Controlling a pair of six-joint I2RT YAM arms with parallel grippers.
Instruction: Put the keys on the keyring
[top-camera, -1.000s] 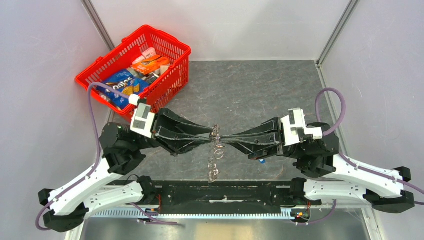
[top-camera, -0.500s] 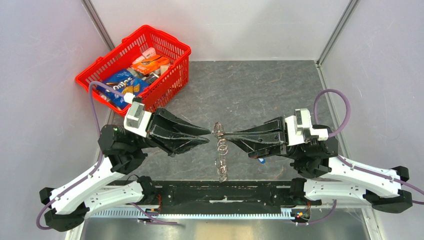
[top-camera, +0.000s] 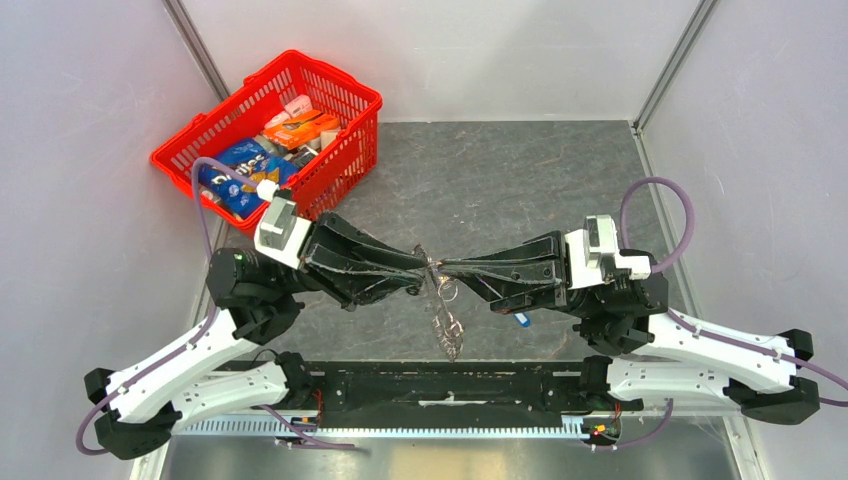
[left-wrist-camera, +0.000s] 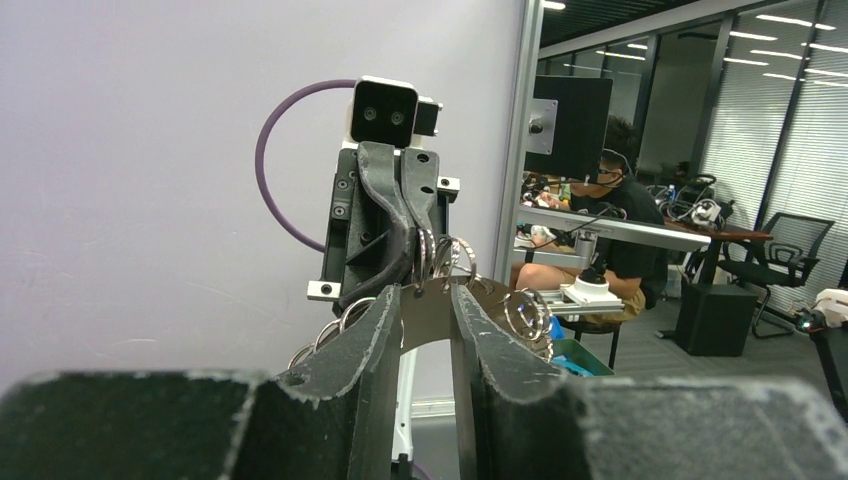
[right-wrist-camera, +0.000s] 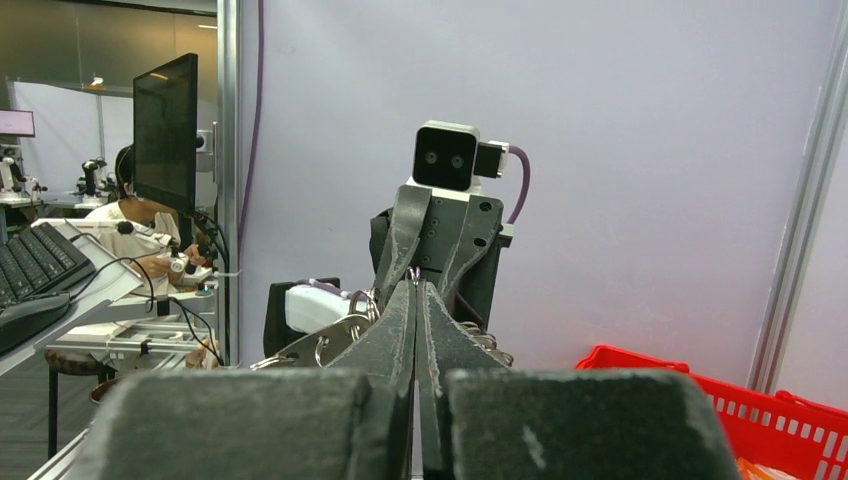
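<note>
Right fingers (right-wrist-camera: 395, 335) are clenched on the keyring (left-wrist-camera: 446, 256), pads flush, only thin wire between them. Left fingers (left-wrist-camera: 362, 345) are part open and hold nothing yet. A metal strip runs past both tips in the left wrist view, so it reads as not gripped. The tips meet in mid-air, well apart from the basket (top-camera: 345, 160), on its side toward the arm bases.

The keys (top-camera: 447, 322) hang below that meeting point as a loose string. Cannot tell whether the lower end touches the worktop (top-camera: 520, 180). The blue key (top-camera: 522, 321) lies on the worktop under the right arm, farther from the basket than the bunch, on no ring.

Risks:
- Ring slips. It is held by wire at the very tips, so a sideways shove from the key could twist it out and drop the bunch.
- Key pivots. If it is gripped on its flat faces with little contact, pushing against the coil may turn it and the hole misses the split.
- The ring's split end is hidden behind the fingers. If it faces away, pushing only loads both arms.
- The hanging bunch swings on any quick move and drags the ring round in the pinch.
- The tips sit nose to nose with little room, so a collision is likely.
- A low sweep of the right arm could knock the blue key.
</note>
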